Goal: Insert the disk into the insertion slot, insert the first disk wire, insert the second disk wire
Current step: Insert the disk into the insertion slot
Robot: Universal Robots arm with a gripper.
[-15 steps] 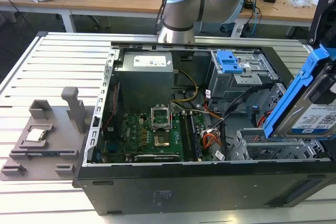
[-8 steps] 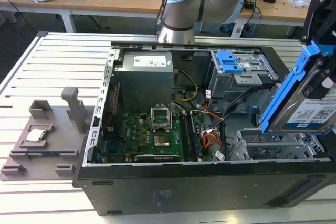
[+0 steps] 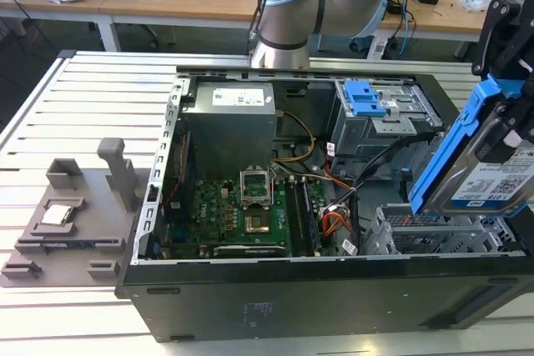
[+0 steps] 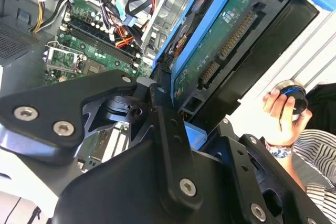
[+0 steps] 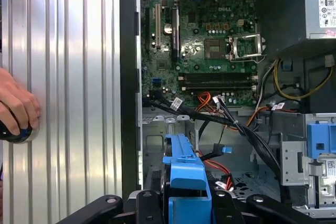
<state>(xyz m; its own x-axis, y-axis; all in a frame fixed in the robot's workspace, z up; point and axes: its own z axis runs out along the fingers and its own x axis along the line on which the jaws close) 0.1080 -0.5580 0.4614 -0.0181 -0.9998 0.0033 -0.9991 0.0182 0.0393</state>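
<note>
My gripper (image 3: 507, 114) is shut on the disk (image 3: 488, 168), a silver drive with a white label in a bright blue carrier. In the exterior view it hangs tilted, one edge down, above the insertion slot (image 3: 434, 238), a low grey perforated cage at the right end of the open computer case (image 3: 292, 306). The second wrist view looks along the black fingers (image 4: 169, 129) to the disk's green circuit-board underside (image 4: 220, 51). In the first wrist view the blue carrier edge (image 5: 184, 174) sits over the bay (image 5: 157, 145). Loose black and orange wires (image 5: 215, 111) cross just beside the cage.
A taller cage with a blue tabbed bracket (image 3: 367, 102) stands behind the slot. The motherboard (image 3: 250, 210) and power supply (image 3: 229, 118) take up the rest of the case. A grey fixture (image 3: 67, 214) lies on the slatted table. A person's hand (image 5: 16, 111) rests on a round knob beside the case.
</note>
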